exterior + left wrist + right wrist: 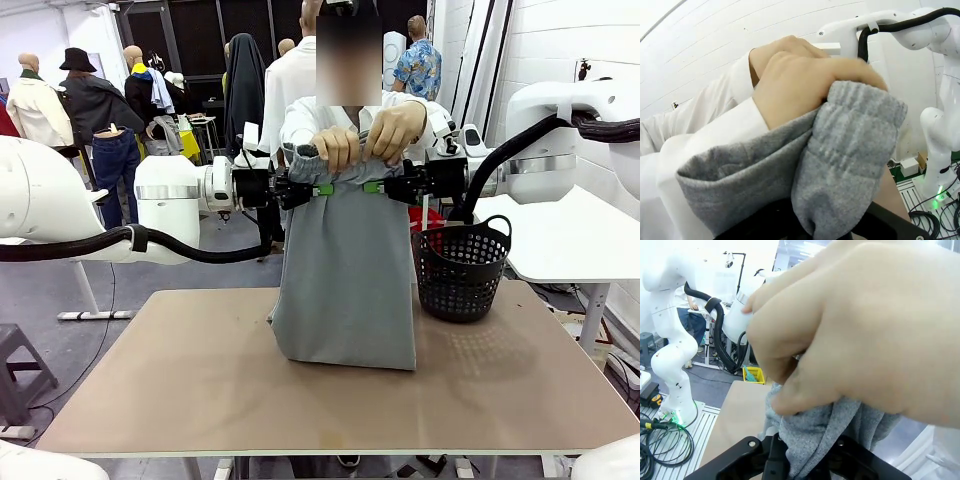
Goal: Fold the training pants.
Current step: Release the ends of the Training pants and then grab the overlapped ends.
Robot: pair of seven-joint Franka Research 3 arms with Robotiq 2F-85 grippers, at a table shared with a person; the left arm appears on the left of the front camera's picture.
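Drooping limp, seemingly soft and light, the training pants hang by their waistband, sensibly pinched by left gripper and right gripper.

From my right wrist camera, a person's hand sits very close to the lens, curled into a fist and blurred by nearness. Its fingers pinch the top of the grey pants, which bunch out beneath the hand and drop down between the black fingers of my right gripper. The jaws are closed tight on that cloth, just below the hand. To the left of the cloth I see a strip of tan table. Beyond its edge, on the floor, stands a small yellow crate. Above it my left arm shows white, a black hose looped under it
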